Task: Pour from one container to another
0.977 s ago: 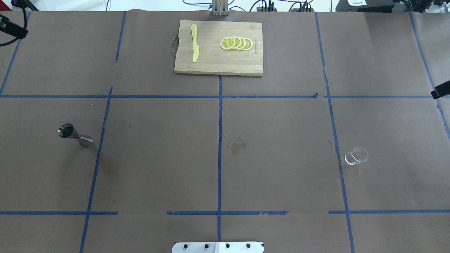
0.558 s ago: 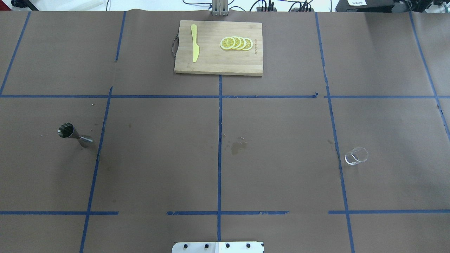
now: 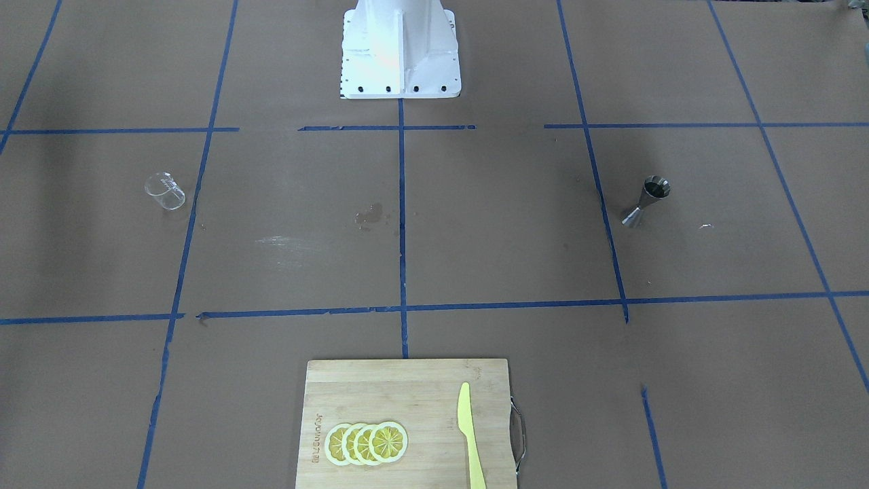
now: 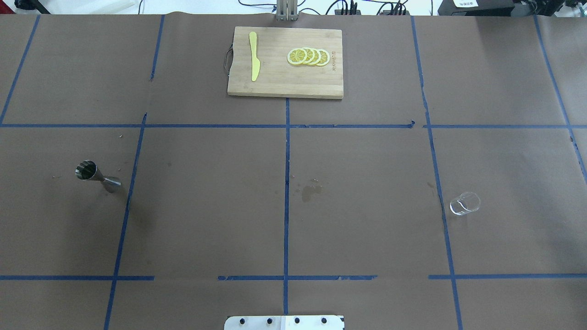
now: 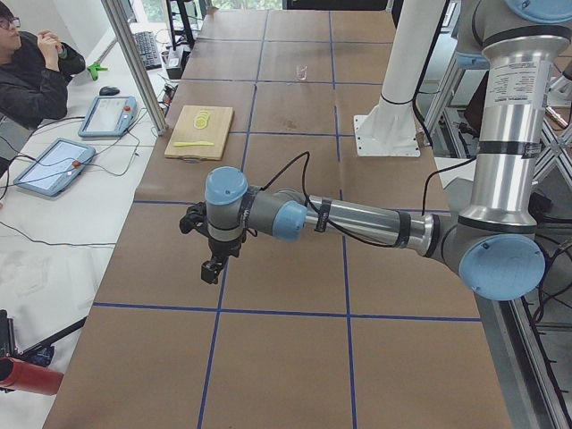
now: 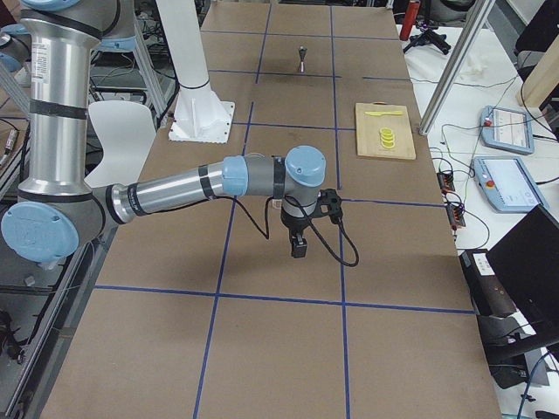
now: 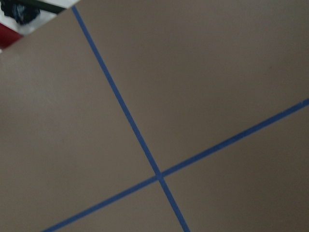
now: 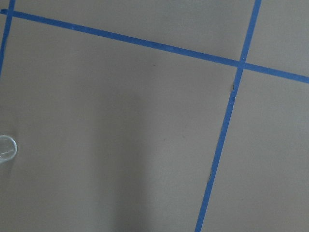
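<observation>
The clear measuring cup stands upright on the table's right side, also seen in the front view and at the left edge of the right wrist view. The steel jigger stands upright on the left side. Neither gripper shows in the overhead or front view. My left gripper hangs over the table's left end, far from the jigger. My right gripper hangs over the right end, short of the cup. I cannot tell whether either is open or shut.
A wooden cutting board at the far middle carries lemon slices and a yellow knife. A dark stain marks the table's centre. The robot's white base stands at the near edge. A person sits beyond the far-right corner.
Dark parts of both arms showed at the overhead view's left and right edges a second ago and have since left that view. The cup and jigger have not moved.
</observation>
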`<state>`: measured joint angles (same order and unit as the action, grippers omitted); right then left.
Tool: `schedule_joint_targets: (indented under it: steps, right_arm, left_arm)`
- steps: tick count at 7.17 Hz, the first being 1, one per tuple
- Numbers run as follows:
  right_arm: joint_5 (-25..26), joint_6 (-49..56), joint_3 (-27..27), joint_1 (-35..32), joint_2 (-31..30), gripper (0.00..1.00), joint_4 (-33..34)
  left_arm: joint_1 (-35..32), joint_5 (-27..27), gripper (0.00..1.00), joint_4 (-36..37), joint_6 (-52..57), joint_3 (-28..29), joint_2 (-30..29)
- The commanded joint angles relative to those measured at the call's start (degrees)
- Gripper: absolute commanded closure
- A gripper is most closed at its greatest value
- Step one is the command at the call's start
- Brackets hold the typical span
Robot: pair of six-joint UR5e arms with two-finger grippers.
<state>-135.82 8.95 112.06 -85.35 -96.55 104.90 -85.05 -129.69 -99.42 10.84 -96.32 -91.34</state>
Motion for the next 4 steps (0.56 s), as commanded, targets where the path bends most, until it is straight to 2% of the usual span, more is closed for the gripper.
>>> schedule_joint_targets:
  steps: [1, 3, 4]
  right_arm:
    - [-0.1, 0.3, -1.3, -0.1, 0.1, 0.0, 0.0]
    - [-0.4, -0.1, -1.9, -1.1, -0.3, 0.0, 0.2]
    - [-0.7, -0.1, -2.8, -2.5, -0.5, 0.0, 0.2]
  left_arm:
    - [-0.6, -1.3, 0.0, -1.9, -0.4, 0.7, 2.2]
    - [-1.4, -1.4, 0.0, -0.7, -0.8, 5.4, 2.3]
    - [-1.9, -1.6, 0.0, 2.0, -0.8, 5.4, 2.3]
